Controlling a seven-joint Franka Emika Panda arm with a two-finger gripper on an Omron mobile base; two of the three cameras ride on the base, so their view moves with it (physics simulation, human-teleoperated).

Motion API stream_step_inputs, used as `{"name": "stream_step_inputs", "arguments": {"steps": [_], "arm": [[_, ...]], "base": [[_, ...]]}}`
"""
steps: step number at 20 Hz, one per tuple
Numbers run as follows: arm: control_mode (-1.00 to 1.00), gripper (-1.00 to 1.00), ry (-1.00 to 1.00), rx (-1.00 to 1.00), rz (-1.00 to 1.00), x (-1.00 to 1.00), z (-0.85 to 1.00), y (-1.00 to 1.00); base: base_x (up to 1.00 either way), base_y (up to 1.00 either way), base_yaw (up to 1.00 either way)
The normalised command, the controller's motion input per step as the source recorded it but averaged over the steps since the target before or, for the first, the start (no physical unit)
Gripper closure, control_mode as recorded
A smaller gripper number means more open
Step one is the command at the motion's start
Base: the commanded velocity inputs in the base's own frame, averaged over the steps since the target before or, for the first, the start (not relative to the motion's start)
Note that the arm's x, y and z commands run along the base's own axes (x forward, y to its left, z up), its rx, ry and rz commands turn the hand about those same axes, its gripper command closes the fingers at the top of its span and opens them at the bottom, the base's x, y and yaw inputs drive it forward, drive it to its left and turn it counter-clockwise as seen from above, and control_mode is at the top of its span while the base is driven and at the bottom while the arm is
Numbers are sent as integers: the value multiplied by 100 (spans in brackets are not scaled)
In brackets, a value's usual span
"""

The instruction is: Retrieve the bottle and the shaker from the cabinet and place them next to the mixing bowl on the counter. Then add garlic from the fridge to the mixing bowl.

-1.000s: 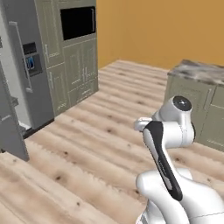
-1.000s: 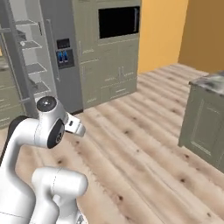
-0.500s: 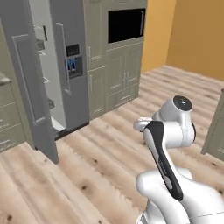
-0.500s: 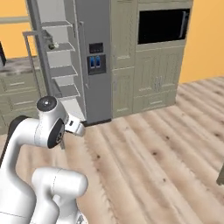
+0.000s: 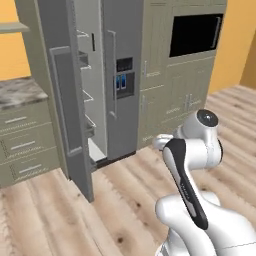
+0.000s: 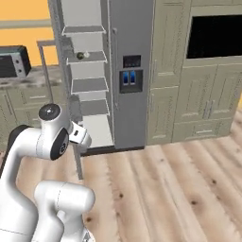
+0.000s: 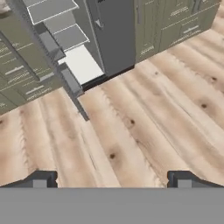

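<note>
Standing open at ten o'clock in the hand view, the tall grey steel fridge [image 7: 109,35] shows pale inner shelves; a small round item [image 6: 81,56], too small to identify, sits on one. The two-finger gripper [image 7: 111,179] hangs spread wide, empty, over the plank floor [image 7: 144,127].

1. The wood plank floor [image 6: 179,189] runs up to the open fridge [image 6: 130,71].
2. Inside the fridge, grey shelves [image 6: 90,85] are stacked one above another; a small round thing [image 6: 80,56] sits on the second shelf from the top.
3. Left of the fridge, a counter [image 5: 20,92] tops a drawer unit and carries a dark microwave [image 6: 13,61].
</note>
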Motion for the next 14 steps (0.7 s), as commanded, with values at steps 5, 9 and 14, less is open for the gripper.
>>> {"name": "stream_step_inputs", "arguments": {"steps": [5,9,14], "arm": [[100,-100,0,0,0,0,0,0],[100,-100,0,0,0,0,0,0],[100,-100,0,0,0,0,0,0]], "base": [[100,-48,35],[95,-63,32],[88,-37,30]]}}
